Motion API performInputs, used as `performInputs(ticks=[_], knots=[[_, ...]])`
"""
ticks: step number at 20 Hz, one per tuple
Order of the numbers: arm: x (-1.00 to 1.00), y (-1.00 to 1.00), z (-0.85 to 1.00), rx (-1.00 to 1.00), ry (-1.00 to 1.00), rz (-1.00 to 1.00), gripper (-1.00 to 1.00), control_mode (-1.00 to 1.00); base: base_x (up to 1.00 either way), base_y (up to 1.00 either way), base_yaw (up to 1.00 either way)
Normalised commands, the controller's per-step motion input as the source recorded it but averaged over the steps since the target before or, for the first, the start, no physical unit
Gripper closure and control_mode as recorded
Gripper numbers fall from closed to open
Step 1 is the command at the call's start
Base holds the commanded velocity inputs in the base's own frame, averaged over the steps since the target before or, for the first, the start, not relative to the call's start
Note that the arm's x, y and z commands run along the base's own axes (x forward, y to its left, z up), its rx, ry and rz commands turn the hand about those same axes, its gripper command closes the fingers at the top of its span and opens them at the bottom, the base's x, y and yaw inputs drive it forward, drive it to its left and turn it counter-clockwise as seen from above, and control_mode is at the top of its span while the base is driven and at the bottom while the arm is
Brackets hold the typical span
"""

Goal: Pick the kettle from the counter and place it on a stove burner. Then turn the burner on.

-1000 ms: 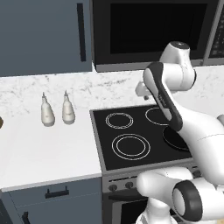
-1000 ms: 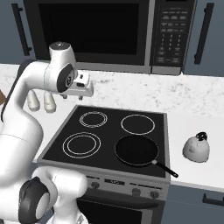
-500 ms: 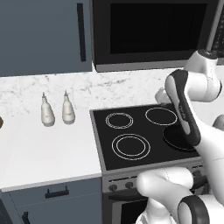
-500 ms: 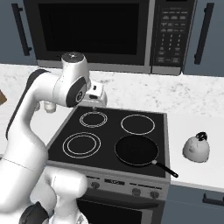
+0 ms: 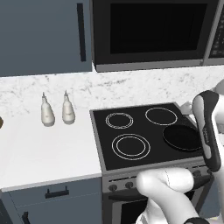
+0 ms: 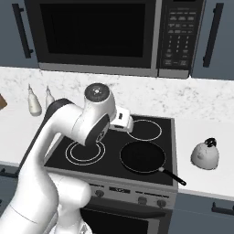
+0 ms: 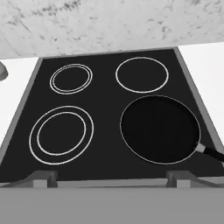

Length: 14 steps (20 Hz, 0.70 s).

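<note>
Kettle [image 6: 205,155] is seen standing upright on the counter [image 6: 201,180] to the right of the cooktop [image 6: 114,157], well apart from the arm. Its dark handle arches over a pale rounded body.

The gripper [image 7: 111,177] is seen in the hand view as two grey finger tips rising at the bottom edge, set wide apart, with nothing between them. The jaws are spread fully and nothing is held.

From the hand camera the black glass cooktop is viewed from above. Three ring markings are noted, all white, none glowing. The large double-ring stove burner [image 7: 61,134] lies at front left; a smaller double ring [image 7: 71,78] lies behind it. A single ring [image 7: 141,74] lies at back right. A round black frying pan [image 7: 160,129] is set on the front right position, its handle pointing off to the right.

Two pear-shaped white bottles [image 5: 55,112] are recorded standing side by side on the counter left of the cooktop.

A microwave [image 6: 114,36] is mounted above; its keypad is visible, but the lettering is too small to be read. No brand marks can be made out anywhere.
</note>
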Motion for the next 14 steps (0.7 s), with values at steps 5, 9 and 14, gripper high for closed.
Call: performInputs(ticks=[5, 9, 14], knots=[[0.00, -1.00, -0.10, -0.02, 0.09, -0.30, -1.00, -1.00, 0.00, 0.00, 0.00], [0.04, -1.00, -0.05, -0.03, 0.13, -0.37, -1.00, -1.00, 0.00, 0.00, 0.00], [0.04, -0.98, -0.08, 0.00, 0.04, -0.29, -1.00, -1.00, 0.00, 0.00, 0.00]])
